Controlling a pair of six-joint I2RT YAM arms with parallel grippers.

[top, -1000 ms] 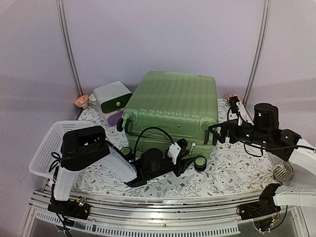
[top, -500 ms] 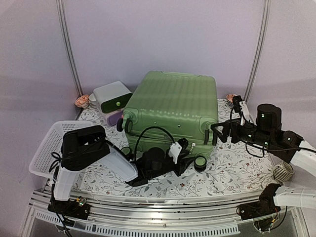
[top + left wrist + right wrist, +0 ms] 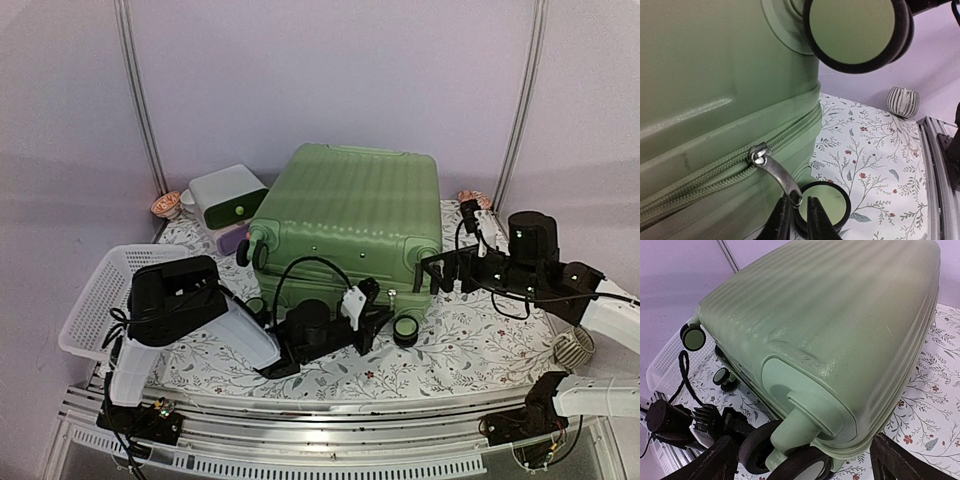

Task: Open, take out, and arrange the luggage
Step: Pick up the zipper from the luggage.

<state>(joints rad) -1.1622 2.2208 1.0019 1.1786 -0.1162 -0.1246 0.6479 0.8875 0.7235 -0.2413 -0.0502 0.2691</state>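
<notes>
The luggage lies closed on the middle of your bench, wheels toward the near edge, zipper seam shut.

Change noted: your left gripper has drawn its jaws in from a wider stance and is now closing at the tip of the zipper pull. Judgement: opening is only beginning; the pull has yet to travel the seam.

A wheel sits just behind the pull. Your right gripper stands spread wide and empty beside the near-right wheel corner, likely in the zipper's path.

The basket at the left edge, drawer box at the far-left corner and ribbed cup at the right edge are all well apart.
</notes>
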